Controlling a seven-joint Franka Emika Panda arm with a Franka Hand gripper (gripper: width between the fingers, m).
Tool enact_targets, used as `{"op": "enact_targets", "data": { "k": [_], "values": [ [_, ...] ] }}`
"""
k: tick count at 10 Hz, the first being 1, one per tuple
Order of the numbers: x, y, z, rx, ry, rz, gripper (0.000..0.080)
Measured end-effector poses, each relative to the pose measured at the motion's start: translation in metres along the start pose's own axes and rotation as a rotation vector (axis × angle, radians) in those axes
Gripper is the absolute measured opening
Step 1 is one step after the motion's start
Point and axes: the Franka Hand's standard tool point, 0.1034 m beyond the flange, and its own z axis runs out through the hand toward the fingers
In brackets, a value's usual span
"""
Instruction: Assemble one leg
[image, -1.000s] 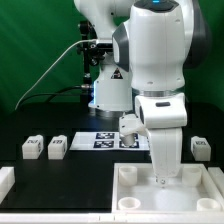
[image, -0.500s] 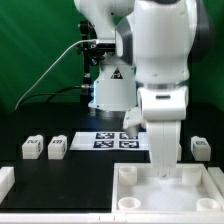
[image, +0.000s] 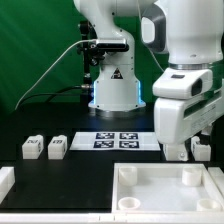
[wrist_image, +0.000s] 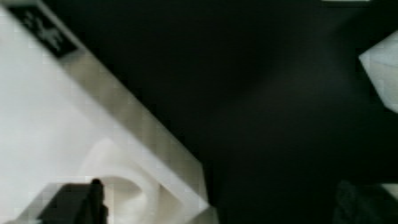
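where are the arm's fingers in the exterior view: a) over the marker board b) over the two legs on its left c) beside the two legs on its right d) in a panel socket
c: the fingers sit next to the two legs on the exterior view's right, away from the marker board.

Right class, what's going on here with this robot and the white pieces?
The arm's two-finger gripper hangs open and empty low over the black table, beside two small stubby white tagged plastic legs at the exterior view's right. Two more such legs sit untouched at that view's left. The large flat white panel with corner sockets lies in front, with no leg fitted.
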Motion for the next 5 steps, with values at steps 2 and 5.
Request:
{"op": "enact_targets", "data": {
  "k": [2, 5],
  "values": [
    [0.001, -0.006, 0.001, 0.021, 0.004, 0.284, 0.0649],
    [0.005, -0.052, 0.001, 0.085, -0.036, 0.809, 0.0649]
  ]
}}
